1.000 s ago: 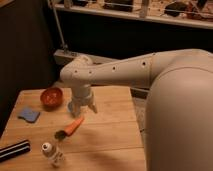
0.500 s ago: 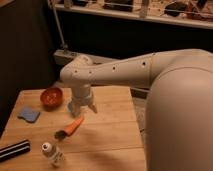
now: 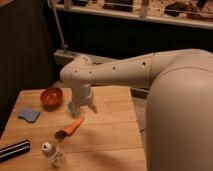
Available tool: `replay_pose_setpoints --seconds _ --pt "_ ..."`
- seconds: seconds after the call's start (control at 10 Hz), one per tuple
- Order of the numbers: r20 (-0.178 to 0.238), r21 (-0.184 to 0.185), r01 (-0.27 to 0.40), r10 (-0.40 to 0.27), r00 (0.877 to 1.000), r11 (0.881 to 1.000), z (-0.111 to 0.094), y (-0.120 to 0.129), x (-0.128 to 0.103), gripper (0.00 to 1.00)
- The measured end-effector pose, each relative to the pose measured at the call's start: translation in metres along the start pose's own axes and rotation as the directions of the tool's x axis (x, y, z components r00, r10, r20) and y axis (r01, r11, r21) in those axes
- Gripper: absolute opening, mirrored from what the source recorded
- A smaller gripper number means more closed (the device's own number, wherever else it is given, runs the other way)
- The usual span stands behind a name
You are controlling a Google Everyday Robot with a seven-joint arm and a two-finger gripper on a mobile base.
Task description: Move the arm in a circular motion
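Your arm (image 3: 125,72) reaches across the wooden table (image 3: 115,132), its gripper (image 3: 82,107) seemingly open and empty, hanging just beyond the carrot (image 3: 75,125).

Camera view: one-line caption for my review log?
Off-white arm reaches over wooden table, gripper hanging near a carrot and red bowl.

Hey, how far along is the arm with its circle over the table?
Done: nothing visible marks a finished circle. In hand: the arm reaches out over the wooden table, with its gripper hanging between the red bowl and the carrot, in almost the same spot as a second ago. Left: judging by that, probably most or all of the loop.
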Motion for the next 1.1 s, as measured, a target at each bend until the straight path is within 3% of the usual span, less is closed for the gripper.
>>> replay_pose_setpoints --seconds 1.1 --pt "0.002 0.000 -0.017 0.017 1.000 1.000 0.0009 -0.0042 0.0025 0.65"
